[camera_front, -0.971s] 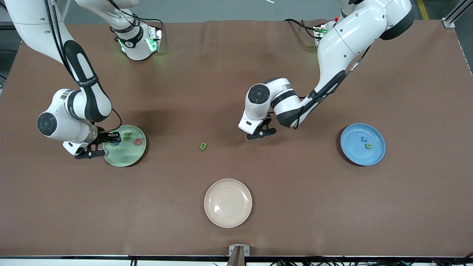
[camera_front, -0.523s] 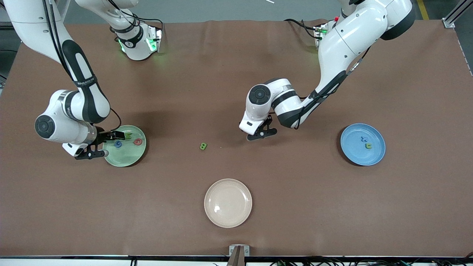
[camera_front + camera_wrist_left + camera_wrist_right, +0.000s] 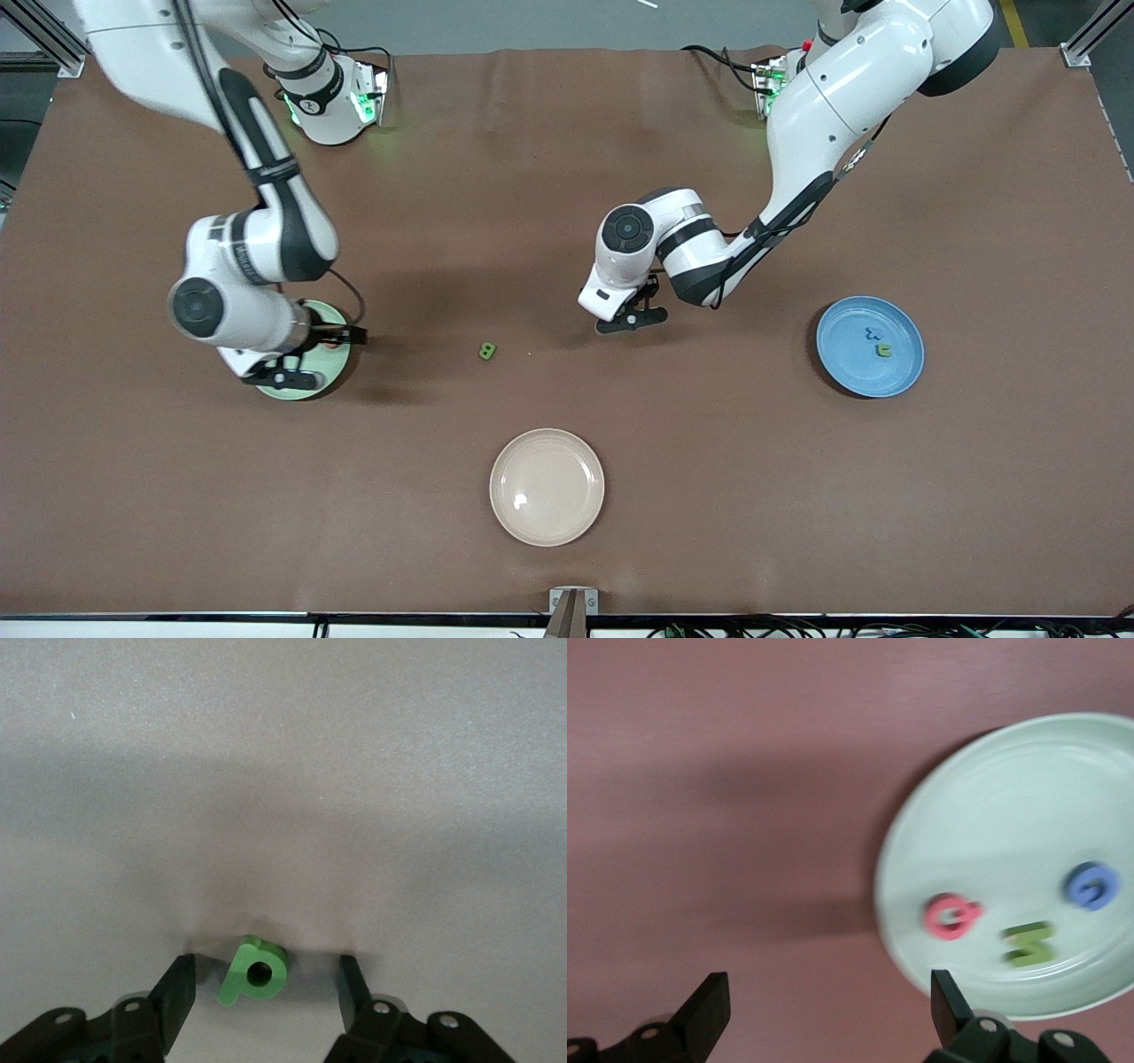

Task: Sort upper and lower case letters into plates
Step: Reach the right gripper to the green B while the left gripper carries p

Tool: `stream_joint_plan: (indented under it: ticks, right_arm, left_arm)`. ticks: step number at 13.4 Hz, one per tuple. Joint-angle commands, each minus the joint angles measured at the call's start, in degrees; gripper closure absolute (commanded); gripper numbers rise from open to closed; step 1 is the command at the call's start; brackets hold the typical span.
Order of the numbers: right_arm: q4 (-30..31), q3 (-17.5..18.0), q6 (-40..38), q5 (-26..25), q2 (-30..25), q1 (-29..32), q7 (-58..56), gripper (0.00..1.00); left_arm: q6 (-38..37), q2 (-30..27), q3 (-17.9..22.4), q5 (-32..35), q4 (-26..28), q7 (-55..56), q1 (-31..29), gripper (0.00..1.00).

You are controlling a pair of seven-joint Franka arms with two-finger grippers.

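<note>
My left gripper (image 3: 266, 967) is open low over the table's middle, and a green p (image 3: 255, 971) lies flat between its fingers, touching neither. In the front view the left gripper (image 3: 631, 319) hides that p. A green B (image 3: 487, 351) lies on the table between the two grippers. My right gripper (image 3: 310, 359) is open and holds nothing above the edge of the pale green plate (image 3: 306, 392). That green plate (image 3: 895, 868) holds a red Q (image 3: 950, 915), a green M (image 3: 1029, 944) and a blue G (image 3: 1090, 885). The blue plate (image 3: 842, 354) holds a blue t (image 3: 873, 334) and a green n (image 3: 883, 351).
A cream-white plate (image 3: 547, 486) with nothing in it sits nearer the front camera than the B, at the table's middle. The brown mat (image 3: 753, 487) covers the whole table. Both arm bases stand along the table's farthest edge.
The right gripper opened and left the blue G in the green plate, then swung toward the table's middle, now covering most of that plate. The left gripper barely shifted.
</note>
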State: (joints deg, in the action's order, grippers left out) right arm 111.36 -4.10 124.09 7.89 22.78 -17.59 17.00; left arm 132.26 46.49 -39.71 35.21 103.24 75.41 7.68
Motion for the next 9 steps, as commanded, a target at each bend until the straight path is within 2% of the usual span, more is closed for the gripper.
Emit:
stream_joint_plan:
  ticks: [1,2,6,9]
  right_arm:
    - [-4.38,-0.56,-0.52,0.11,1.11,-6.73,12.83,0.00]
    - [-6.31,-0.65,-0.25,0.11,2.69,-9.28,17.93,0.00]
    - [-12.82,-0.56,0.80,0.20,8.31,-15.18,32.53,0.00]
    - [-13.01,-0.65,7.20,0.20,11.66,-18.09,37.31,0.00]
  left_arm:
    - [-0.07,-1.84,0.07,-0.58,2.06,-0.27,-0.48,0.57]
    - [-0.07,-1.84,0.07,-0.58,1.97,-0.18,-0.48,0.65]
    - [0.11,-1.84,0.07,-0.58,1.79,-0.09,-0.56,0.82]
    - [0.02,-2.36,0.07,-0.58,1.79,0.78,-1.09,0.91]
